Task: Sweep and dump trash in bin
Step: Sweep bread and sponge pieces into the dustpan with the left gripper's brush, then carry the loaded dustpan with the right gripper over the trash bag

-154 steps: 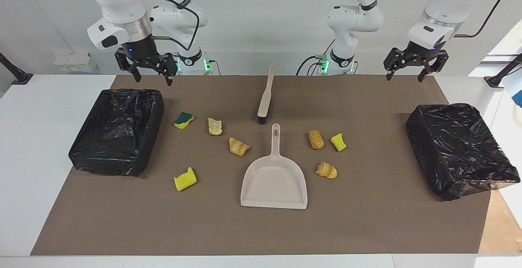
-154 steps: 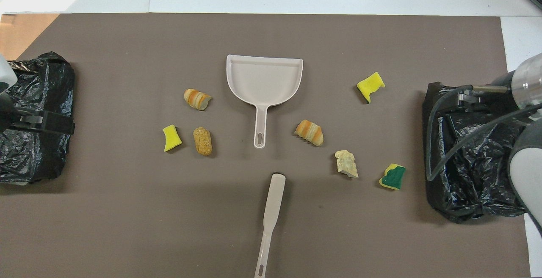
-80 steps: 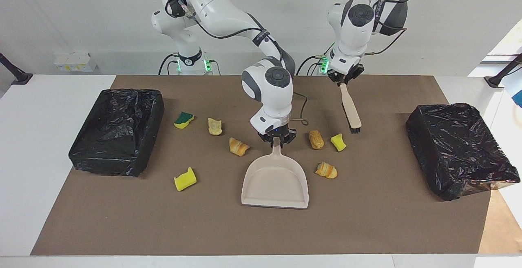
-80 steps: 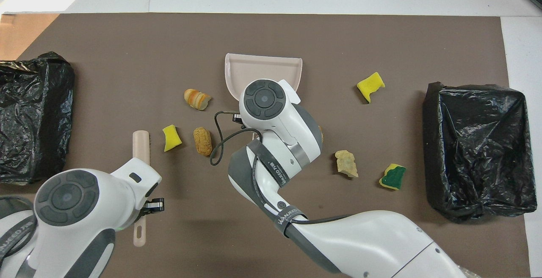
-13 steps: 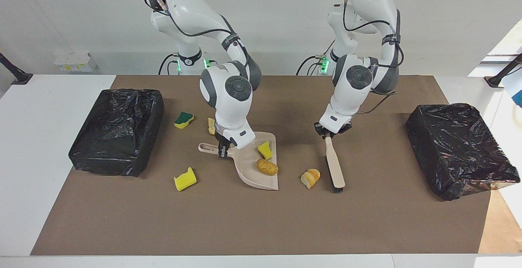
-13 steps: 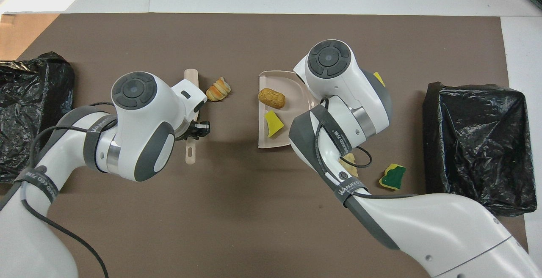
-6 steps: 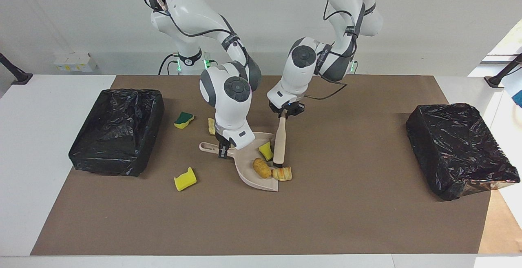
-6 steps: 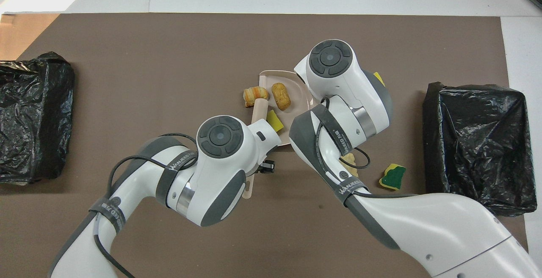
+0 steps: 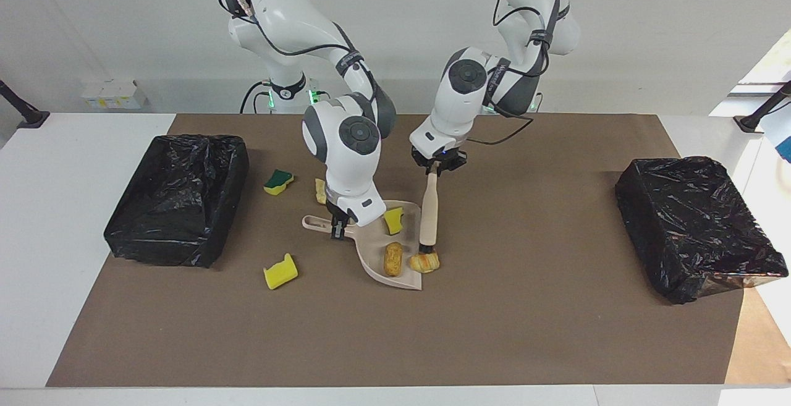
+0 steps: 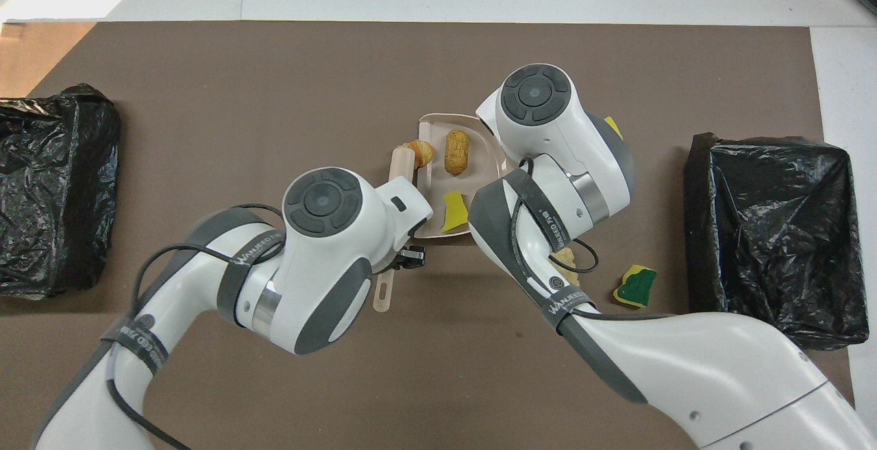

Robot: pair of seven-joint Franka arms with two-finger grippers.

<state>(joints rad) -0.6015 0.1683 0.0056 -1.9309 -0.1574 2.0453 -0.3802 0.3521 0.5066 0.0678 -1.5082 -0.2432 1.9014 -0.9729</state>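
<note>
Under our left gripper [image 9: 436, 170], which is clamped on the brush [image 9: 429, 214], the bristles press a striped bread chunk [image 9: 425, 262] against the lip of the dustpan [image 9: 371, 254]; earlier that chunk lay clear of the pan with the brush on its outer side, so the stroke has carried it to the edge but not quite in. Our right gripper [image 9: 338, 228] is closed on the pan's handle, and just past it a sponge piece [image 9: 392, 220] and a bread chunk [image 9: 393, 257] already sit inside. Three of seven scraps are thus gathered or nearly so. Around the right gripper remain a yellow sponge [image 9: 280, 270], a green-backed sponge [image 9: 278, 180] and a pale chunk [image 9: 319, 191], with another presumably hidden by the arm. Everything rests on a brown mat [image 9: 556, 332] over a white table [image 9: 62, 208], a black-lined bin [image 9: 176, 199] at each end, against a plain white wall.
</note>
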